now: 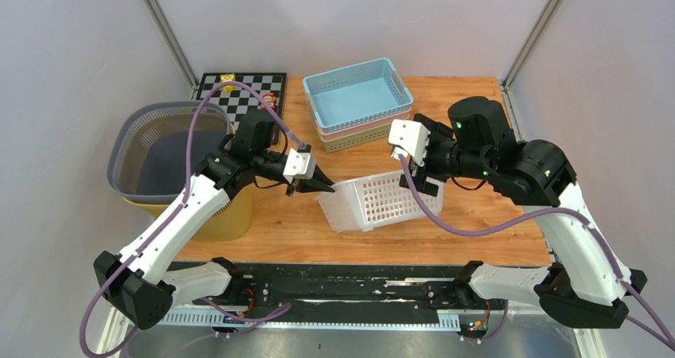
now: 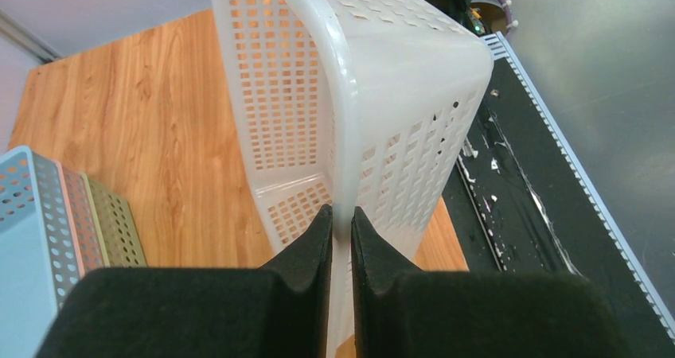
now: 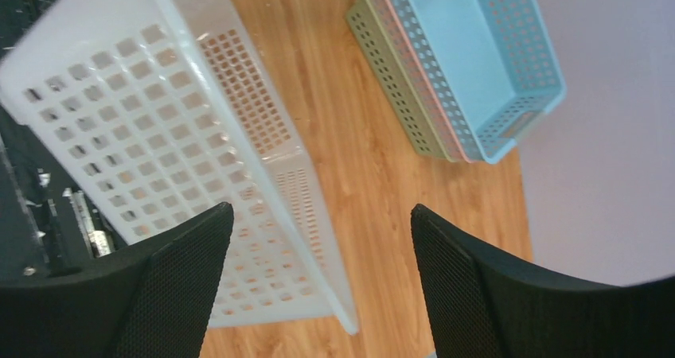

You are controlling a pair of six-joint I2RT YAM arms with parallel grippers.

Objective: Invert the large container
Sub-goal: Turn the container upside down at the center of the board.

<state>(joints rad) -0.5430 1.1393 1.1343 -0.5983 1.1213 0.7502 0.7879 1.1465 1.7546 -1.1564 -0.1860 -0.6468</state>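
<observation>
The white perforated container (image 1: 382, 203) is tilted up on its long side at the middle front of the wooden table. My left gripper (image 1: 322, 185) is shut on the container's left rim; in the left wrist view the pads (image 2: 314, 243) pinch the thick white rim (image 2: 338, 111). My right gripper (image 1: 414, 181) is open at the container's right end, and it holds nothing. In the right wrist view the container's end wall (image 3: 159, 111) lies below and between the spread fingers (image 3: 195, 254).
A stack of blue, pink and olive baskets (image 1: 358, 103) stands at the back middle. A chessboard (image 1: 247, 87) lies at the back left. A large grey round mesh basket on a yellow bin (image 1: 159, 147) stands at the left. A black rail (image 1: 358, 282) runs along the table's front edge.
</observation>
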